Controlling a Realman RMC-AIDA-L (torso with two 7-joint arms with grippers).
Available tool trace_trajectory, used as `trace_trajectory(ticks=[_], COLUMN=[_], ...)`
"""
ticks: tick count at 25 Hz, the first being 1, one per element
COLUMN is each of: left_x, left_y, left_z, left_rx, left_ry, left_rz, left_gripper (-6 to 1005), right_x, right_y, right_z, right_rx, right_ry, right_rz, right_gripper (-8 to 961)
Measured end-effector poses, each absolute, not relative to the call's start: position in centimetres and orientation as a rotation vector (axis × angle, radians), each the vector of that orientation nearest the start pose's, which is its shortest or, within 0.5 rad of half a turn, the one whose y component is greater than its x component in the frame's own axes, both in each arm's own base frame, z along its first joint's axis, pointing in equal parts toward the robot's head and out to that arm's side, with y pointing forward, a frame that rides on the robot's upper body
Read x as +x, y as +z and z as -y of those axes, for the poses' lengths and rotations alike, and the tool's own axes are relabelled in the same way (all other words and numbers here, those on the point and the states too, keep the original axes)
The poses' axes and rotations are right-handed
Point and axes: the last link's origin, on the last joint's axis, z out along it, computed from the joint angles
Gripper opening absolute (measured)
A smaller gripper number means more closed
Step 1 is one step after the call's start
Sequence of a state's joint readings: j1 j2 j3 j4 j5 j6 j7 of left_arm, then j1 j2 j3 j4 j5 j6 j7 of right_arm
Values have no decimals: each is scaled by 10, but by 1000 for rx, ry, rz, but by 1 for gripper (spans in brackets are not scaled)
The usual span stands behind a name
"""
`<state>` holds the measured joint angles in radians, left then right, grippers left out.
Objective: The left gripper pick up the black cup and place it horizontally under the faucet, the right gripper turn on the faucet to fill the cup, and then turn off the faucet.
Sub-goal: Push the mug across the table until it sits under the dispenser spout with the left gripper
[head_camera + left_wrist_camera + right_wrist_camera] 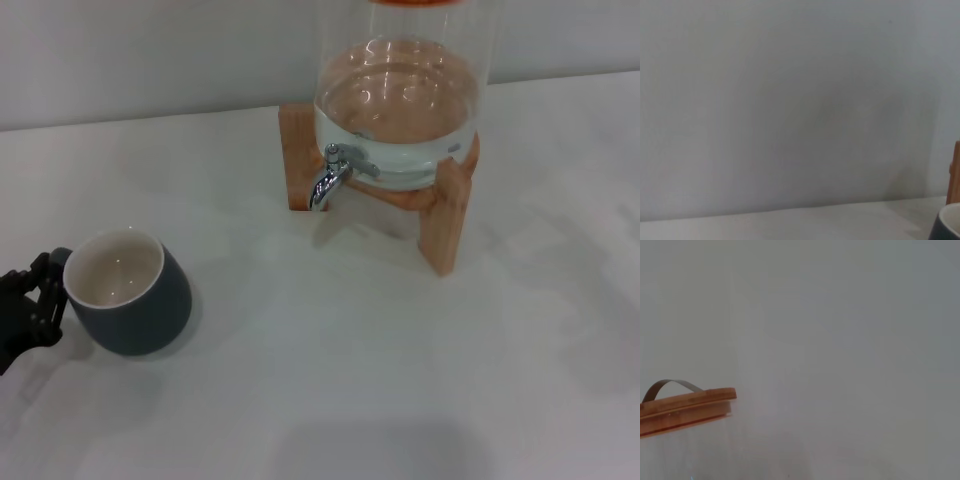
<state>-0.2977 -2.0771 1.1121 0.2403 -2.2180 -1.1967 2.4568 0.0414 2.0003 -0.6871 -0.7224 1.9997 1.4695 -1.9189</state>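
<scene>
The black cup (130, 292) stands upright on the white table at the left, its cream inside facing up. My left gripper (35, 300) shows at the far left edge, right against the cup's left side; the cup's handle is hidden there. A sliver of the cup also shows in the left wrist view (946, 227). The chrome faucet (332, 175) juts from the front of the clear glass dispenser (400, 110), its spout pointing down, well to the right of and behind the cup. No water runs from it. My right gripper is out of view.
The dispenser holds water and rests on a wooden stand (445, 215) at the back centre. Its wooden lid (687, 409) with a metal strap handle shows in the right wrist view. A pale wall stands behind the table (350, 380).
</scene>
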Motion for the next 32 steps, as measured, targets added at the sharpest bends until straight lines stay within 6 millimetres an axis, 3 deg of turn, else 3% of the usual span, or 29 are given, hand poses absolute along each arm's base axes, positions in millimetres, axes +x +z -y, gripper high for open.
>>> trace_trajectory(ticks=[32], left_x=[-303], left_y=[-54], left_z=[-322], left_rx=[-2189], left_ry=[-798], left_rz=[684], left_gripper=[140], right_x=[364], right_y=[134], right_z=[-234], right_rx=[-1779], right_ry=[1048], right_rz=[-633], right_gripper=[690])
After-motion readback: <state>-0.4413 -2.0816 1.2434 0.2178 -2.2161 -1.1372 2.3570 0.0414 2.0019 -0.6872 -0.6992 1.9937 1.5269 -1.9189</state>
